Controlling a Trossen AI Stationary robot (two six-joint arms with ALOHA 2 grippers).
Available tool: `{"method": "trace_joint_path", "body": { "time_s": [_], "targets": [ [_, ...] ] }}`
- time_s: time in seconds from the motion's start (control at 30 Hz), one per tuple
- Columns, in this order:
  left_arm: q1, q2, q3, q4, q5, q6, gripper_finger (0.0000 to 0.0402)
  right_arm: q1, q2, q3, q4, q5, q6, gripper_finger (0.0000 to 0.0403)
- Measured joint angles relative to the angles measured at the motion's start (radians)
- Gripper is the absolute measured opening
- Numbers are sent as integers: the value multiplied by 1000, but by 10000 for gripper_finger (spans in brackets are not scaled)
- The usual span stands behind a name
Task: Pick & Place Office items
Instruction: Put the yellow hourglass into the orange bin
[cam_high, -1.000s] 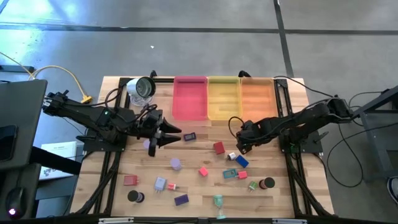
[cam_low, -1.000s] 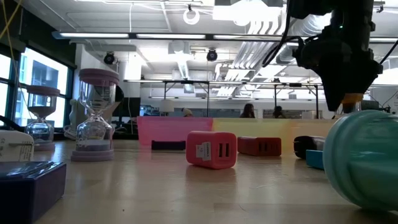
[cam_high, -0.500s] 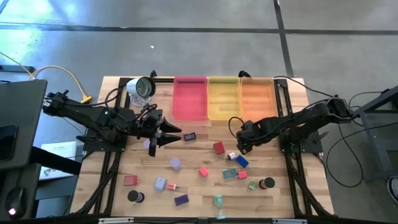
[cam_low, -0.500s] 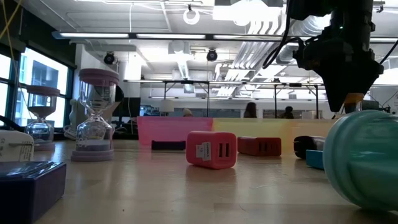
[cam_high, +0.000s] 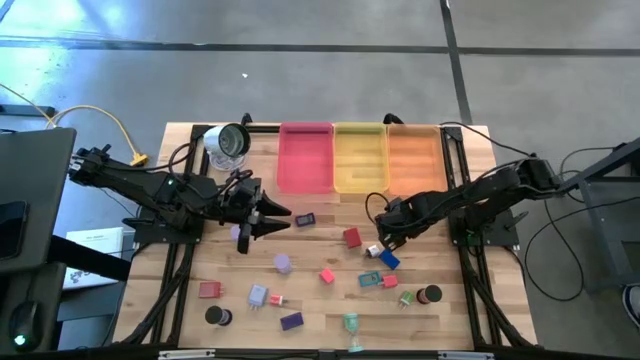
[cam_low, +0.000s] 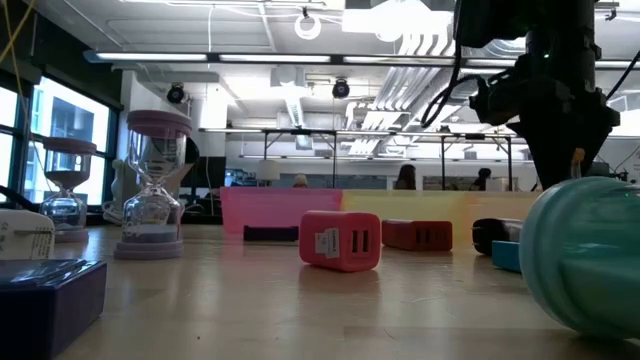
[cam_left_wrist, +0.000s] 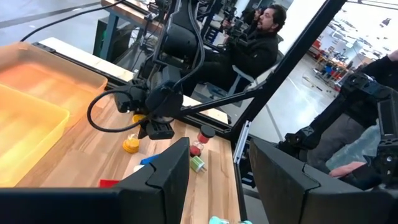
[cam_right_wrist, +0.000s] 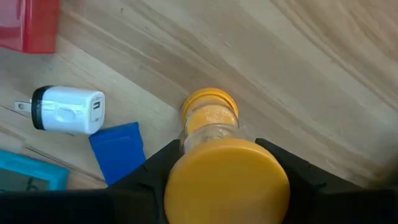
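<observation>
Your right gripper (cam_high: 381, 240) sat low over the table's right-centre, its dark fingers (cam_right_wrist: 297, 171) clasping a small yellow hourglass (cam_right_wrist: 214, 143). Your left gripper (cam_high: 272, 213) waited left of centre, fingers parted.

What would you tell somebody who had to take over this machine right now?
Left tool: open, empty, hanging over the left half of the table, near the pink tray.
Right tool: low at the table's right middle, shut on the yellow sand timer, which looks not yet lifted.
Done: nothing shows in the pink, yellow or orange tray.
Left: lift and place the timer, then the loose pieces across the near half, such as the red block and lavender cylinder.
</observation>
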Motion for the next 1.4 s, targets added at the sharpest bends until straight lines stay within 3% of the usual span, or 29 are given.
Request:
{"method": "trace_joint_path", "body": {
  "time_s": [0.5, 0.87, 1.13, 1.4],
  "targets": [
    [-11, 0, 0, 0, 0, 0, 163, 0, -50, 8, -38, -19, 9, 177],
    [-11, 0, 0, 0, 135, 0, 163, -28, -56, 269, -339, 0, -58, 177],
    [6, -17, 0, -40, 323, 9, 163, -186, -57, 455, -547, 58, -139, 181],
    [44, -37, 0, -120, 487, 7, 163, -412, -57, 518, -554, 74, -307, 177]
  ]
}}
